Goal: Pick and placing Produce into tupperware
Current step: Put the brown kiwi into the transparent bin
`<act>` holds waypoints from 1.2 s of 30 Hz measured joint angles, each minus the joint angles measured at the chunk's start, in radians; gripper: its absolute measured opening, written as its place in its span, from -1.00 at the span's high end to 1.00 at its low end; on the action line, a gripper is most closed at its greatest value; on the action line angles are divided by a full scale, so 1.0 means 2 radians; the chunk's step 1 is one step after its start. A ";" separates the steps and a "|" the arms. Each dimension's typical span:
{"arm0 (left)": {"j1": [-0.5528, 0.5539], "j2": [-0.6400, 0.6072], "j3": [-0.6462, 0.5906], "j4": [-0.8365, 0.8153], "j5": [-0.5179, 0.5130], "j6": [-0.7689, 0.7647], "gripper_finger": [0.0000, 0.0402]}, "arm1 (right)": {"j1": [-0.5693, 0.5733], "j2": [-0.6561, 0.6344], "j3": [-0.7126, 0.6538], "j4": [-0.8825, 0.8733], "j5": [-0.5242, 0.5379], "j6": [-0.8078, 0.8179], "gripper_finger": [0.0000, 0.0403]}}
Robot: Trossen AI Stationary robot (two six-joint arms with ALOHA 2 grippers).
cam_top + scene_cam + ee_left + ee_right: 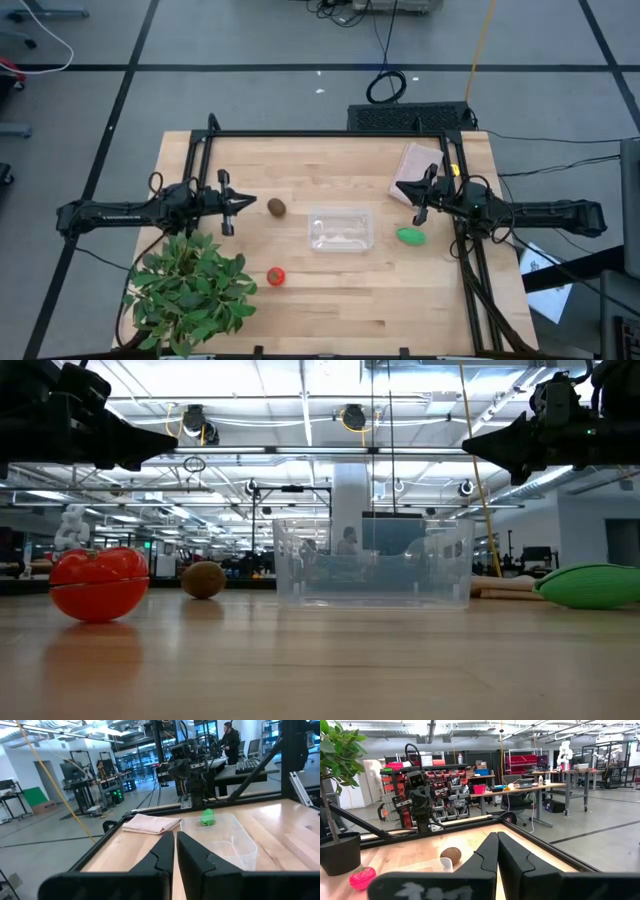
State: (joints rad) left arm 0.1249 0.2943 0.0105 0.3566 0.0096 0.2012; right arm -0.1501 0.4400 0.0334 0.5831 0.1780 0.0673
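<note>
The clear tupperware point(340, 229) stands with nothing in it at the table's middle. A brown kiwi point(276, 207) lies to its left, a red tomato point(275, 276) nearer the front, and a green oblong piece point(411, 236) to its right. My left gripper point(230, 212) hovers shut at the table's left, pointing level toward the kiwi. My right gripper point(416, 200) hovers shut at the right, above and behind the green piece. Neither holds anything. In the low view the tomato point(98, 583), kiwi point(203, 580), tupperware point(372, 563) and green piece point(590, 585) all rest on the wood.
A leafy potted plant point(190, 290) fills the near left corner, close to my left arm. A pinkish-tan folded cloth point(420, 168) lies at the far right. A black frame point(330, 134) runs along the table's far edge and sides.
</note>
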 joint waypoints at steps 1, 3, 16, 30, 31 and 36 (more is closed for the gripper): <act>0.000 0.000 0.000 0.002 -0.005 -0.001 0.87 | 0.000 0.000 0.000 0.000 0.000 0.000 1.00; 0.001 0.000 0.002 0.005 -0.016 0.000 0.87 | 0.000 0.000 0.000 0.000 0.000 0.000 1.00; 0.037 0.091 0.055 0.007 0.005 0.005 0.87 | 0.000 0.000 0.000 0.002 0.000 0.000 1.00; 0.084 0.217 0.115 0.008 0.051 0.024 0.87 | 0.000 0.000 0.000 0.002 0.000 0.000 1.00; 0.087 0.225 0.119 0.008 0.058 0.027 0.87 | 0.000 0.000 0.000 0.002 0.000 0.000 1.00; 0.113 0.264 0.140 0.008 0.089 0.038 0.87 | 0.000 0.000 0.000 0.002 0.000 0.000 1.00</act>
State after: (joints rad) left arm 0.3507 0.8229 0.2912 0.3721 0.1878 0.2764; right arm -0.1497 0.4400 0.0334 0.5865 0.1780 0.0666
